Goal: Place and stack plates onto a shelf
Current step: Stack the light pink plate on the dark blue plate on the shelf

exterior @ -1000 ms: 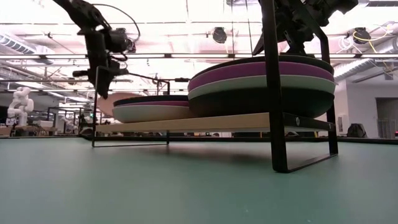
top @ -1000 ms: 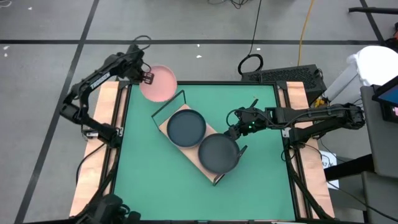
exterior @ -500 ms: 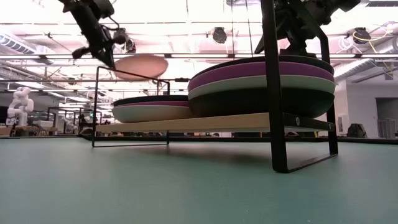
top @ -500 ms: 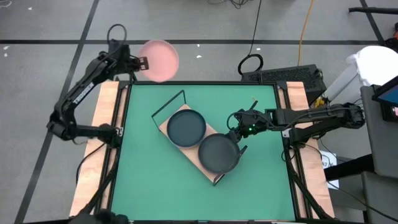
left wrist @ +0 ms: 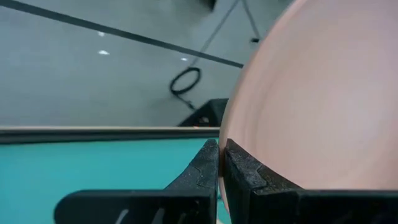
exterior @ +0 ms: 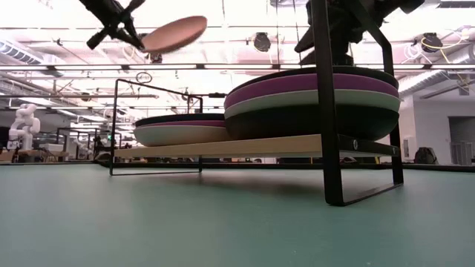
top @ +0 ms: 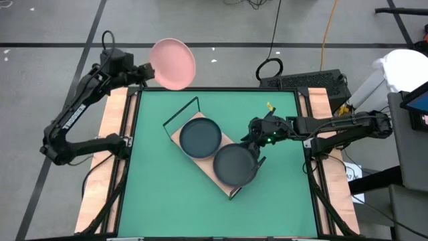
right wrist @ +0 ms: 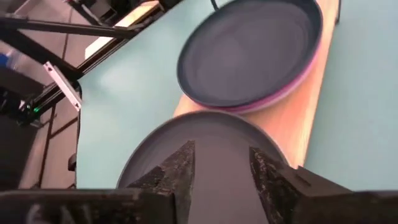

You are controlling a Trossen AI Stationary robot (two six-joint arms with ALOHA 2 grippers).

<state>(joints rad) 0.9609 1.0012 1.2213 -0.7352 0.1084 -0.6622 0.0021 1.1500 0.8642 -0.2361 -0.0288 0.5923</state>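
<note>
High view: left fingers [top: 142, 69] pinch pink plate [top: 173, 63] by its rim at 9 o'clock, could slip; right fingers [top: 252, 142] part-open, empty.

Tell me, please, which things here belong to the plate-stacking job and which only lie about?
Belonging to the job:
- pink plate, held up by the left gripper
- two plate stacks
- shelf
- right gripper, above the nearer stack

Only lying about:
- cable loop on the floor

A pink plate [top: 173, 63] hangs beyond the green table [top: 154, 194]. On the light wood shelf [top: 212, 175] with black wire ends, two stacks are topped dark grey [top: 200, 136], with purple [exterior: 312, 82] and pale grey-green [exterior: 312, 100] layers beneath.
</note>
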